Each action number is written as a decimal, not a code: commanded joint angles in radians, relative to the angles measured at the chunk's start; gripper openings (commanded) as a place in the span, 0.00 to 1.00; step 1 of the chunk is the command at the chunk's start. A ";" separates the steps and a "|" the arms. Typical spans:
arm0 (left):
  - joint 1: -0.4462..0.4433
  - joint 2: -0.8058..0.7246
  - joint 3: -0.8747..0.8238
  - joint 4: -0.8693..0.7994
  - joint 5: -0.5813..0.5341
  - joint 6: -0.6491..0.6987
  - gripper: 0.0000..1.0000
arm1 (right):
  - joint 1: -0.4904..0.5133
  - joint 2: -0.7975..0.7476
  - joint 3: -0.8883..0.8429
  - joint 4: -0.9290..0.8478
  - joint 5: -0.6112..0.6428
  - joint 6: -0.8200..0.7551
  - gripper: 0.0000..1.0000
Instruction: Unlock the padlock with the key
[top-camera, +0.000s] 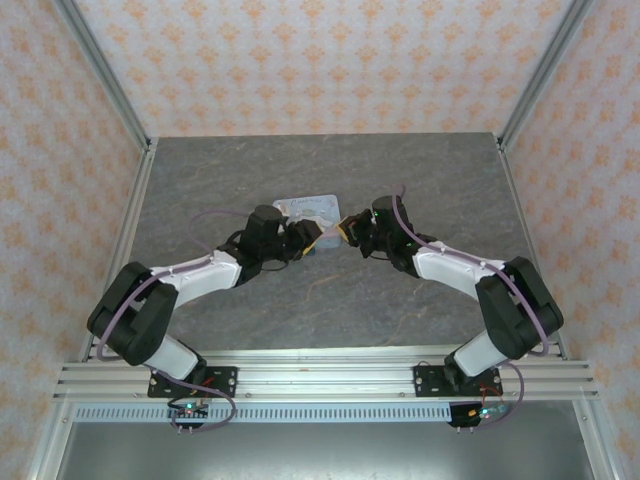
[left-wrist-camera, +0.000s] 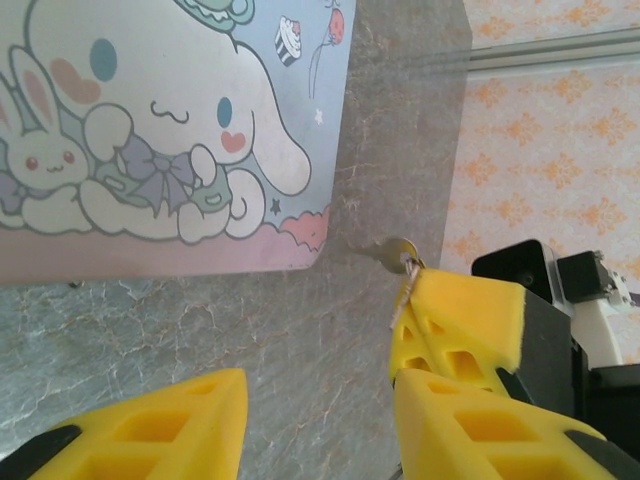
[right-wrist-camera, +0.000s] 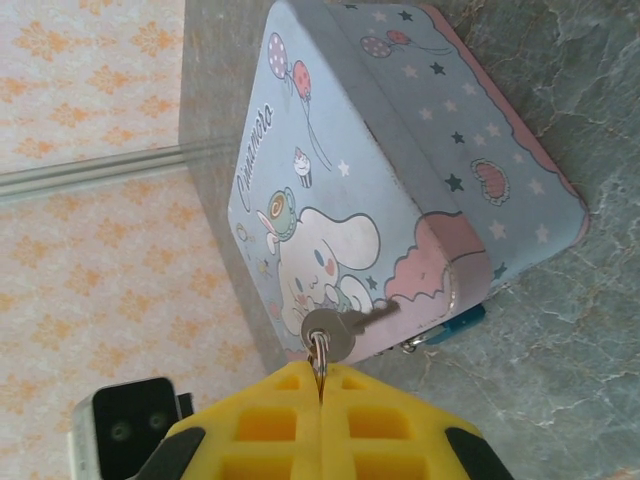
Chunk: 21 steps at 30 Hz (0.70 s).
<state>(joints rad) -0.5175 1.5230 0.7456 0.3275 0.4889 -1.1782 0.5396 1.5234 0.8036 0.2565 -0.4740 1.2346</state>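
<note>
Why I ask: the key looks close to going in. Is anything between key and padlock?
Nothing visible does. The key, pinched in the right pincer, points over the tin's pink corner, not at the padlock, which hangs at the pink edge of the tin; its keyhole is hidden.

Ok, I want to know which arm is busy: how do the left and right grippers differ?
The right gripper is shut on the key; the left gripper is open, bare table between its fingers. The right gripper's key points over the tin's pink corner; the left gripper faces table beside the tin. Both have yellow fingers.
</note>
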 joint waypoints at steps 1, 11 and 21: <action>-0.013 0.021 0.042 0.091 -0.027 -0.014 0.42 | -0.003 0.004 -0.013 0.073 -0.012 0.045 0.00; -0.041 0.081 0.105 0.120 -0.049 -0.031 0.39 | -0.004 0.008 -0.035 0.101 -0.020 0.056 0.00; -0.050 0.105 0.120 0.120 -0.058 -0.029 0.34 | -0.004 0.008 -0.047 0.125 -0.029 0.063 0.00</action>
<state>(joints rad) -0.5568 1.6135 0.8356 0.4171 0.4583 -1.2072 0.5396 1.5284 0.7696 0.3386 -0.4942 1.2831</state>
